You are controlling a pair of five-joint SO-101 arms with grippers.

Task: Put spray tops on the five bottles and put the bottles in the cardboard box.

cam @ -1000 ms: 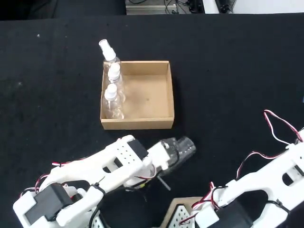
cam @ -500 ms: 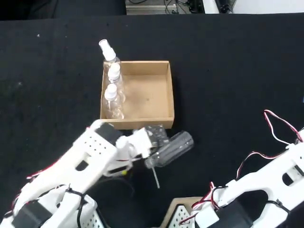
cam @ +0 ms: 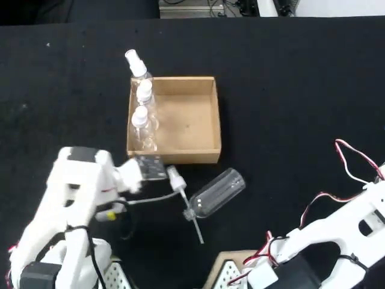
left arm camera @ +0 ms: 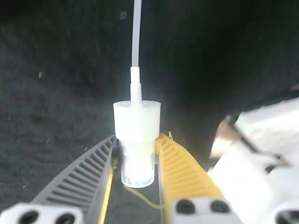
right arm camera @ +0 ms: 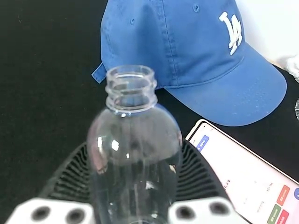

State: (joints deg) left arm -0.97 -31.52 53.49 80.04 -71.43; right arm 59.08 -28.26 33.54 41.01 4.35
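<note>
Left gripper [left arm camera: 136,145] pinched a spray top [left arm camera: 137,121] by its head, beside the box [cam: 204,158]. Light, rigid plastic; its thin tube [left arm camera: 136,32] probably bends. Right gripper [right arm camera: 133,161] clasped an open bottle [right arm camera: 131,116].

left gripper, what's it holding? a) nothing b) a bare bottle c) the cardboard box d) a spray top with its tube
d: the left gripper is shut on the white spray top, its thin tube pointing away; the bare bottle sits in the right gripper.
</note>
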